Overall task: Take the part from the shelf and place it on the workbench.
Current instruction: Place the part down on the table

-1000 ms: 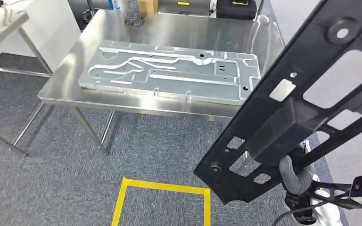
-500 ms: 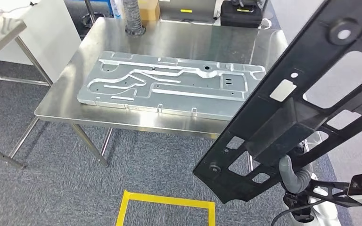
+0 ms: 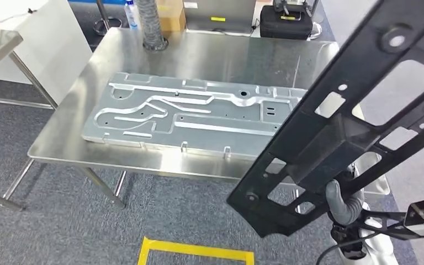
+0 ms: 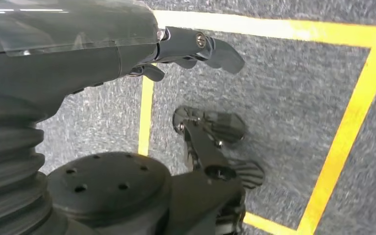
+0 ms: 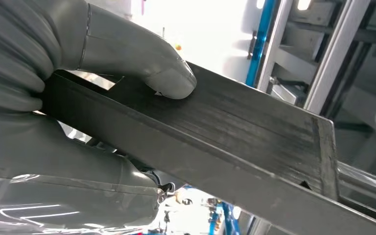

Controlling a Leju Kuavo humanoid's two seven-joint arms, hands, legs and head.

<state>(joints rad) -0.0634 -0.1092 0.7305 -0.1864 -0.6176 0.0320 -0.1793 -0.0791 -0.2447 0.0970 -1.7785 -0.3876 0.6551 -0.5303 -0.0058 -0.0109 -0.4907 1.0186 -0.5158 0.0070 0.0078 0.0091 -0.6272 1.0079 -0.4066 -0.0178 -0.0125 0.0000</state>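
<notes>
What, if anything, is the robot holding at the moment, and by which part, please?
The right robot hand grips the long black frame part near its lower end, thumb pressed on a flat bar. The left robot hand holds nothing.

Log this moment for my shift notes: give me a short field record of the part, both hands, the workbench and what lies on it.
part: long black frame with cutouts, held tilted, not yet on the workbench
right hand: grips the black frame, thumb pressed on its face
left hand: holds nothing, hanging over grey carpet with yellow tape
workbench: steel table ahead
on workbench: machined aluminium plate, lying flat
</notes>
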